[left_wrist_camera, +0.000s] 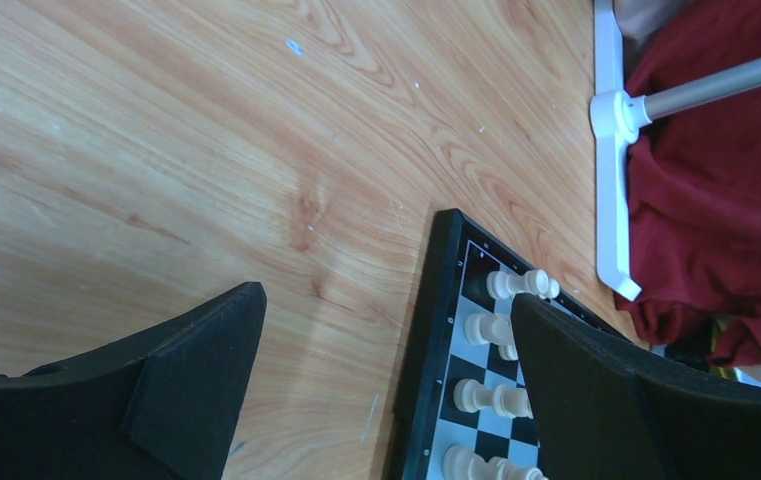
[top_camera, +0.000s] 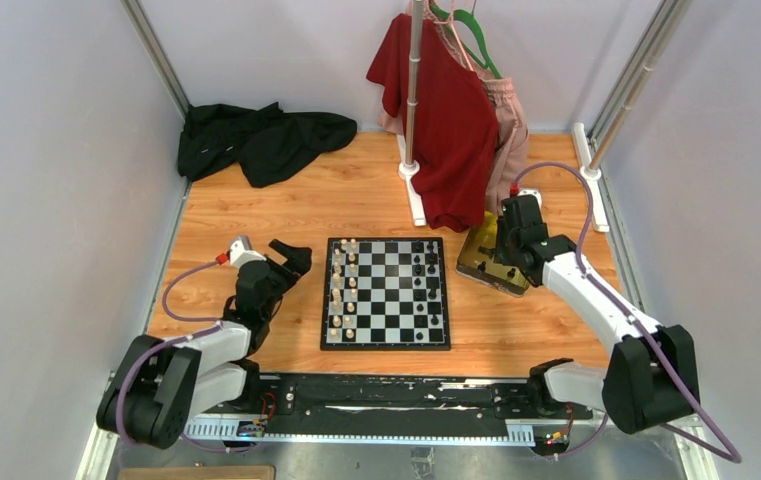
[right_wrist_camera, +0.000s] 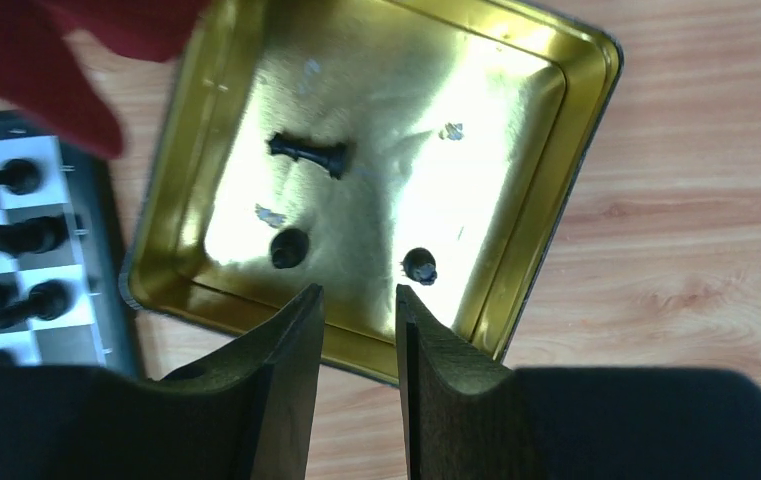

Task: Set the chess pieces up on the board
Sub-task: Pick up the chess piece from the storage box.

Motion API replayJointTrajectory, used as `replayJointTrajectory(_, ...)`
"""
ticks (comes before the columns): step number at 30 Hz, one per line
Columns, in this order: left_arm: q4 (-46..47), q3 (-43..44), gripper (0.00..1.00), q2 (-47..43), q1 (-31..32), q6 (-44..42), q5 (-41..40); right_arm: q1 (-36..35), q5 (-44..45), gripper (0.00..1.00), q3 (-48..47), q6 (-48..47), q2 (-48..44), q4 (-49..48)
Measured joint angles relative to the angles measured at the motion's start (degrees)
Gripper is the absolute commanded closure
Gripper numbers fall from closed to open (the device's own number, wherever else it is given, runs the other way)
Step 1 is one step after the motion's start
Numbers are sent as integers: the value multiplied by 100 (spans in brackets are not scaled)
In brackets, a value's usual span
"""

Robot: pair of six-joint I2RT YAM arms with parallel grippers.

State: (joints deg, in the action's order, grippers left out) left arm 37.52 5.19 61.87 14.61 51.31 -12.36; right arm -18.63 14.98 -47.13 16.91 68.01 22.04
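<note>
Left tool (top_camera: 291,256) hovers over bare bench (top_camera: 256,200) just left of the board (top_camera: 388,300), jaws at full spread, holding nothing. The white chess pieces (top_camera: 344,285) stand in the board's two left columns and the black ones (top_camera: 426,280) along its right side, with gaps. Right of the board sits the gold tray (top_camera: 478,262). The right tool (top_camera: 509,248) hangs over it with a narrow gap between its jaws and nothing in it. Handling judgement: the pieces look light, rigid, smooth-turned and tippy, and the tray floor is probably slick. I would pinch an upright one low on the stem above the base, and take the lying one across its waist. The top view gives the layout but partly hides the tray's contents. The right wrist view shows the right tool (right_wrist_camera: 356,295) above the tray's (right_wrist_camera: 586,70) near rim. Inside are three black pieces: one on its side (right_wrist_camera: 308,153), two apparently upright (right_wrist_camera: 289,247) (right_wrist_camera: 419,264). The left wrist view alone shows the white pieces (left_wrist_camera: 516,285) up close at the board's (left_wrist_camera: 426,330) corner, with the left tool (left_wrist_camera: 386,305) beside its edge.
</note>
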Motion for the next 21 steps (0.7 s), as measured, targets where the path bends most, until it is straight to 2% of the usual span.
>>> replayJointTrajectory(8, 896, -13, 0, 813, -107, 369, 501, 507, -363, 64, 323, -9, 533, -133)
replayJointTrajectory(21, 1338, -42, 0, 977, -179, 501, 732, 822, -555, 63, 463, -28, 798, -326)
